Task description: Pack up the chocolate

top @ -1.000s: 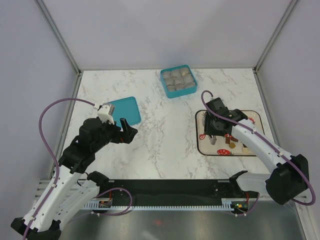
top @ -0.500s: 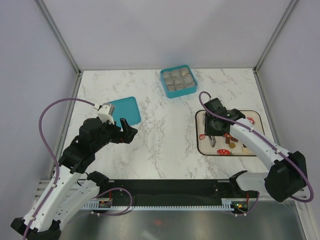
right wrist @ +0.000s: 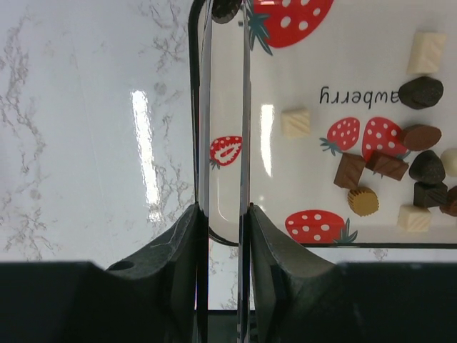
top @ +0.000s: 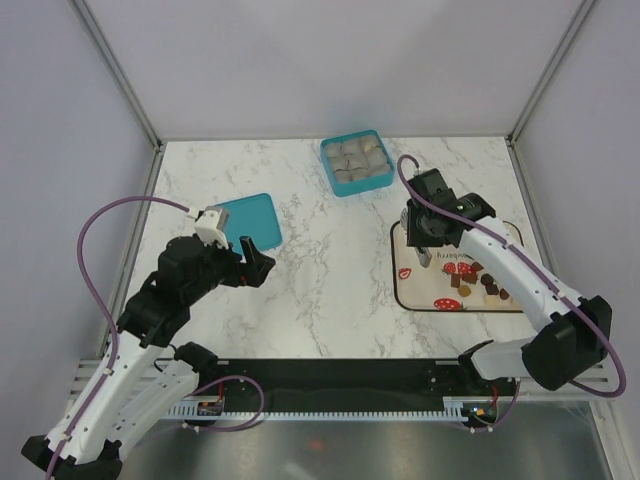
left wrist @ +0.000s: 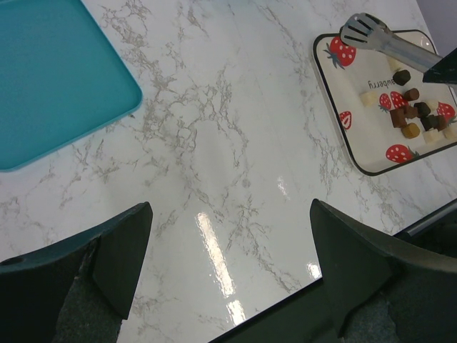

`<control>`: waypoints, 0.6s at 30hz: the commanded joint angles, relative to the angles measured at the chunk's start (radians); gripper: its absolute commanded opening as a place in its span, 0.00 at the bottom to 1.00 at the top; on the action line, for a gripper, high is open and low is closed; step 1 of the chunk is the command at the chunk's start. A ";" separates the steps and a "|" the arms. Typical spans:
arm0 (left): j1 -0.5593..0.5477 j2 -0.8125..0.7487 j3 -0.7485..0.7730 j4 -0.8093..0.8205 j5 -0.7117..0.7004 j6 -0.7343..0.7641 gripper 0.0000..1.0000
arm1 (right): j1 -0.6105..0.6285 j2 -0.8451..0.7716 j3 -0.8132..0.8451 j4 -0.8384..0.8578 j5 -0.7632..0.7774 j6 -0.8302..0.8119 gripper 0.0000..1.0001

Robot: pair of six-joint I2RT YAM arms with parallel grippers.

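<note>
Chocolate [right wrist: 386, 164] on strawberry-print tray [right wrist: 285, 187], marble table [top: 330, 290], pale walls [top: 330, 60]

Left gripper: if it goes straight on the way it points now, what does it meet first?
The left gripper would probably meet the marble table first, between the teal lid and the tray; nothing else shows in that line, though depth is unclear.

The box [top: 356, 163] sits at the table's [top: 330, 270] far middle. The lid [top: 250, 222] lies left, the tray [top: 408, 295] right, chocolates [right wrist: 386, 165] on it, tongs [left wrist: 385, 41] over its left edge.
</note>
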 commanded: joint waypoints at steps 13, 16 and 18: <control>-0.002 -0.010 0.007 0.009 0.008 0.032 0.99 | 0.006 0.526 0.637 0.141 0.067 -0.152 0.34; -0.002 -0.007 0.010 0.009 0.011 0.033 0.99 | 0.006 0.646 0.766 0.158 0.071 -0.169 0.33; -0.002 -0.005 0.007 0.009 0.014 0.033 0.99 | 0.006 0.703 0.826 0.196 0.083 -0.169 0.33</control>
